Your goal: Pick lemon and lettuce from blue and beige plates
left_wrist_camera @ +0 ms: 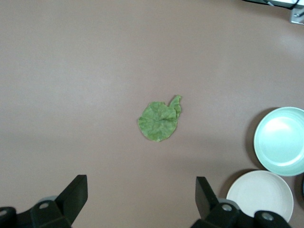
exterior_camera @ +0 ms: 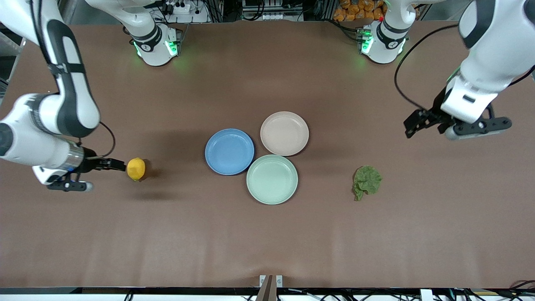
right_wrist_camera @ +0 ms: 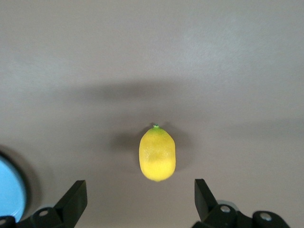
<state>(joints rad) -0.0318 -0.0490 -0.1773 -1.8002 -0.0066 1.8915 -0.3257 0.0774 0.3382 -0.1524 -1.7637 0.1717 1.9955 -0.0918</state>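
Right arm: I see it come from its base and bend down at its own end of the table, with the wrist turned downward.
Right gripper (exterior_camera: 119,165): it is well up over the table near the lemon, fingers spread wide, and it grasps nothing; in the right wrist view (right_wrist_camera: 137,199) the lemon lies ahead of the gap between the two fingers.
Lemon (exterior_camera: 136,169): it lies on the bare table (exterior_camera: 267,242), well apart from the plates, toward the right arm's end; its green tip shows in the right wrist view (right_wrist_camera: 157,153).
Left arm: I see it held high over its own end of the table, the wrist tilted downward.
Left gripper (exterior_camera: 411,125): it hangs up in the air over bare table, fingers released and wide apart, as the left wrist view (left_wrist_camera: 141,194) shows; it holds nothing.
Lettuce (exterior_camera: 366,181): it lies crumpled on the table toward the left arm's end, well apart from the plates (left_wrist_camera: 160,120).
Blue plate (exterior_camera: 229,151): in the middle of the table, touching the mint-green plate.
Mint-green plate (exterior_camera: 272,179): nearest to the front camera, touching both others.
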